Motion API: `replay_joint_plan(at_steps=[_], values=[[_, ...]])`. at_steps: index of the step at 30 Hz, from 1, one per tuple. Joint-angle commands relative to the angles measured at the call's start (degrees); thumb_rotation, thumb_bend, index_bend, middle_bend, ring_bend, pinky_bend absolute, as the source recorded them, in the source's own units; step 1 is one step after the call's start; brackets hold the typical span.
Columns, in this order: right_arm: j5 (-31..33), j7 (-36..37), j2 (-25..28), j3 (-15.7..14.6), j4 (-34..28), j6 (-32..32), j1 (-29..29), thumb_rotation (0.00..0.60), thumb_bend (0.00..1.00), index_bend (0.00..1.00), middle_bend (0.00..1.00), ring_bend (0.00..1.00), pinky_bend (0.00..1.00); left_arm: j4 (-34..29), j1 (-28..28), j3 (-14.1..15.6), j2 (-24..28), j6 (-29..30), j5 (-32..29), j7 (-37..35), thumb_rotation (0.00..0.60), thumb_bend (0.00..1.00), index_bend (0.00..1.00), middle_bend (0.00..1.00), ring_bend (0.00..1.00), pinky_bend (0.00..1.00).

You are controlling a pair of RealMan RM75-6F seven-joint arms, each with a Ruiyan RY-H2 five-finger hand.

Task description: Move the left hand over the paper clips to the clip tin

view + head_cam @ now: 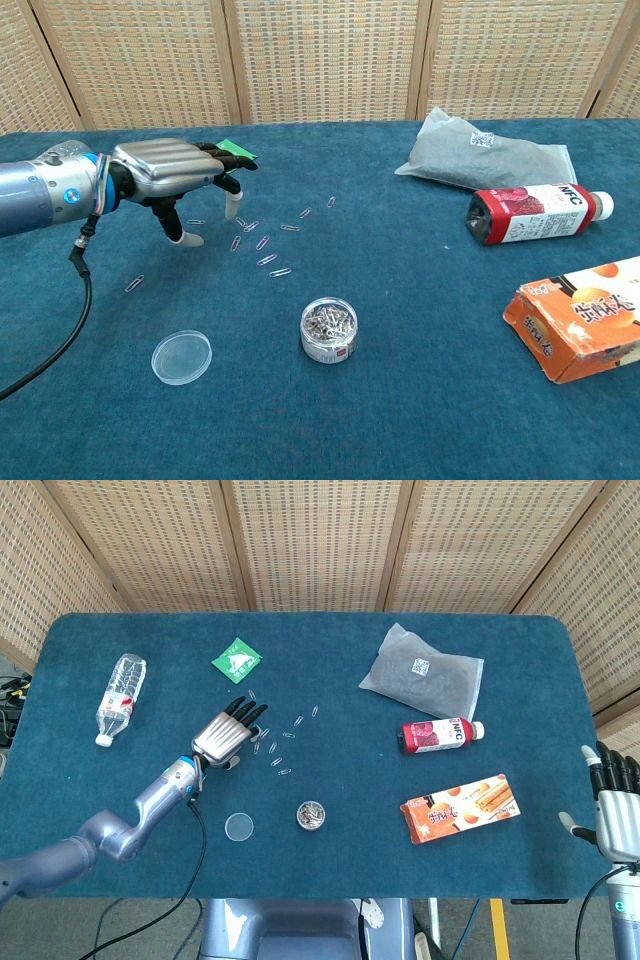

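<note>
Several paper clips lie scattered on the blue table cloth near the middle. A small round clip tin, filled with clips, stands nearer the front edge. Its clear lid lies flat to its left. My left hand hovers palm down, fingers spread and empty, at the left edge of the scattered clips, up and left of the tin. My right hand shows only in the head view at the far right, fingers apart, holding nothing.
A plastic water bottle lies at the left. A green sachet lies behind the clips. At the right are a grey pouch, a red juice bottle and an orange snack box.
</note>
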Motion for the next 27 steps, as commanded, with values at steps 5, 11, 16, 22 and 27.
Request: replay_joint_plan(at_steps=[5, 11, 16, 22, 27], values=[[1.4, 0.5, -0.3, 0.4, 1.1, -1.2, 0.3, 0.600, 0.00, 0.00, 0.00, 0.00, 0.00, 8.2, -4.7, 0.6, -5.3, -3.4, -1.6, 3.1, 0.600, 0.30, 0.43, 0.00, 0.00, 0.00], [1.9, 1.0, -0.4, 0.6, 1.6, -1.6, 0.5, 0.600, 0.00, 0.00, 0.00, 0.00, 0.00, 12.9, -5.9, 2.1, -8.6, -3.5, -1.4, 1.3, 0.600, 0.31, 0.45, 0.00, 0.00, 0.00], [2.2, 1.0, -0.5, 0.8, 1.8, -1.5, 0.5, 0.600, 0.00, 0.00, 0.00, 0.00, 0.00, 15.7, -6.5, 3.3, -10.5, -2.5, -0.3, -1.4, 0.600, 0.31, 0.46, 0.00, 0.00, 0.00], [2.5, 0.9, -0.5, 0.8, 1.9, -1.6, 0.5, 0.600, 0.00, 0.00, 0.00, 0.00, 0.00, 17.8, -6.9, 4.5, -11.2, -2.2, 0.2, -2.2, 0.600, 0.36, 0.51, 0.00, 0.00, 0.00], [2.4, 0.6, -0.4, 0.8, 1.7, -1.4, 0.5, 0.600, 0.00, 0.00, 0.00, 0.00, 0.00, 18.3, -6.9, 4.9, -11.5, -2.6, -0.5, -2.1, 0.600, 0.37, 0.52, 0.00, 0.00, 0.00]])
